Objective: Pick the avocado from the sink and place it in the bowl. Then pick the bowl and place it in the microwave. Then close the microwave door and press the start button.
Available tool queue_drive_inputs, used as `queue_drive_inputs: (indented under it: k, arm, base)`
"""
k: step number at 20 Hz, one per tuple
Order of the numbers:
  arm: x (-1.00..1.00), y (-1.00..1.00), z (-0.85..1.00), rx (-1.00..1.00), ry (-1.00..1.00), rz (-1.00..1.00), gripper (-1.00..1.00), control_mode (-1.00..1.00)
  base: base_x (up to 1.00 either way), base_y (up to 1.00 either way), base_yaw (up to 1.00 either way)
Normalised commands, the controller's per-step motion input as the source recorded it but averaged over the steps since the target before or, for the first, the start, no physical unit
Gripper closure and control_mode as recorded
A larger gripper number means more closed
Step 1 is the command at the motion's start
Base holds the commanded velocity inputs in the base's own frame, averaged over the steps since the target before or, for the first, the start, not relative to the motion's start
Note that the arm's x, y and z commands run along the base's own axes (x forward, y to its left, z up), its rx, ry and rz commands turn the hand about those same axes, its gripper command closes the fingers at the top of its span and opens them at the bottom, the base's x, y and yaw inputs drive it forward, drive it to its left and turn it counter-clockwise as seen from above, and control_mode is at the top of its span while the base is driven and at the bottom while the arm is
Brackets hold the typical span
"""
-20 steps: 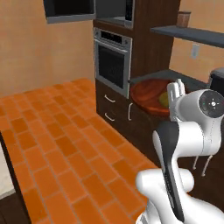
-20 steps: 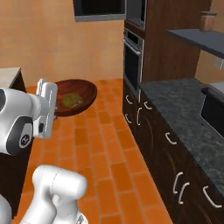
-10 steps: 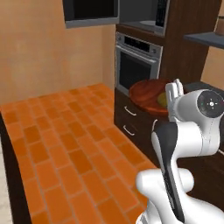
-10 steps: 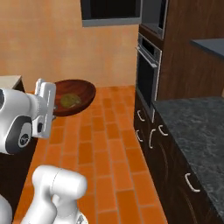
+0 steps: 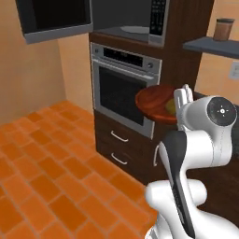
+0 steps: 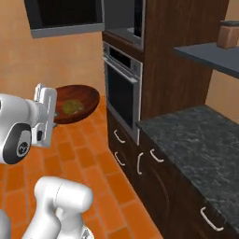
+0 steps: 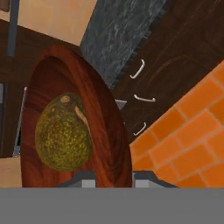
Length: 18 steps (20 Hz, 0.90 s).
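My gripper (image 5: 185, 99) (image 6: 48, 108) (image 7: 113, 180) is shut on the rim of the reddish-brown wooden bowl (image 5: 154, 100) (image 6: 79, 97) (image 7: 111, 140), held in the air in front of the oven. The olive-tan avocado (image 5: 170, 107) (image 6: 71, 107) (image 7: 62, 138) lies inside the bowl. Above the oven the microwave (image 5: 133, 21) (image 6: 125, 18) shows a dark cavity, and its door (image 5: 53, 18) (image 6: 65, 16) stands swung open to the left. A control panel (image 5: 158, 16) runs down the microwave's right side. The sink is out of view.
A steel oven (image 5: 123, 93) (image 6: 122, 88) with drawers below sits under the microwave. A dark stone counter (image 6: 196, 140) lies to the right, with a shelf (image 5: 212, 46) carrying a brown jar (image 5: 224, 29) above it. The floor (image 5: 42, 154) is orange tile.
The whole picture has shifted: the base has driven, so the oven and microwave now stand nearer and more central. The bowl with the avocado stays in my grip.
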Motion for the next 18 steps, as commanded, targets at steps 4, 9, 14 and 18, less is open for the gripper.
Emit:
queue_drive_inputs:
  k: [4,9,14,18]
  arm:
    - [0.0,0.0,0.0,0.0,0.0,0.0,1.0,1.0]
    - [0.0,0.0,0.0,0.0,0.0,0.0,1.0,1.0]
    - [0.0,0.0,0.0,0.0,0.0,0.0,1.0,1.0]
    - [0.0,0.0,0.0,0.0,0.0,0.0,1.0,1.0]
  base:
    - [1.0,0.67,-0.58]
    - [0.98,0.93,-0.56]
    - [0.89,1.0,-0.41]
    - [0.53,0.78,-0.26]
